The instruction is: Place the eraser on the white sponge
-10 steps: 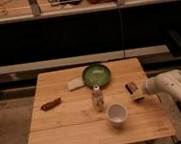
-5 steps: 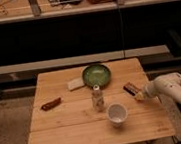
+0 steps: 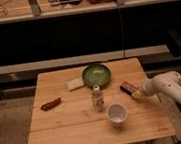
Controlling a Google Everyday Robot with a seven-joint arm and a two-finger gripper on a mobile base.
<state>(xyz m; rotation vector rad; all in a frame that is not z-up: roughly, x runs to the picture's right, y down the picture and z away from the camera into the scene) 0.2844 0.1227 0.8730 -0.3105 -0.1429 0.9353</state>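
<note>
The wooden table bears a green bowl, white sponge, reddish-brown stick, small bottle, white cup and, at its right side, the eraser clasped by the gripper

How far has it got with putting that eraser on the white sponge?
Done: the approach. The gripper is at the eraser, on the right side of the table. In hand: the grasp. The gripper is shut on the eraser's near end, not yet lifted. Left: lift it, carry it left past the green bowl, and set it on the white sponge, which has nothing on it.
</note>
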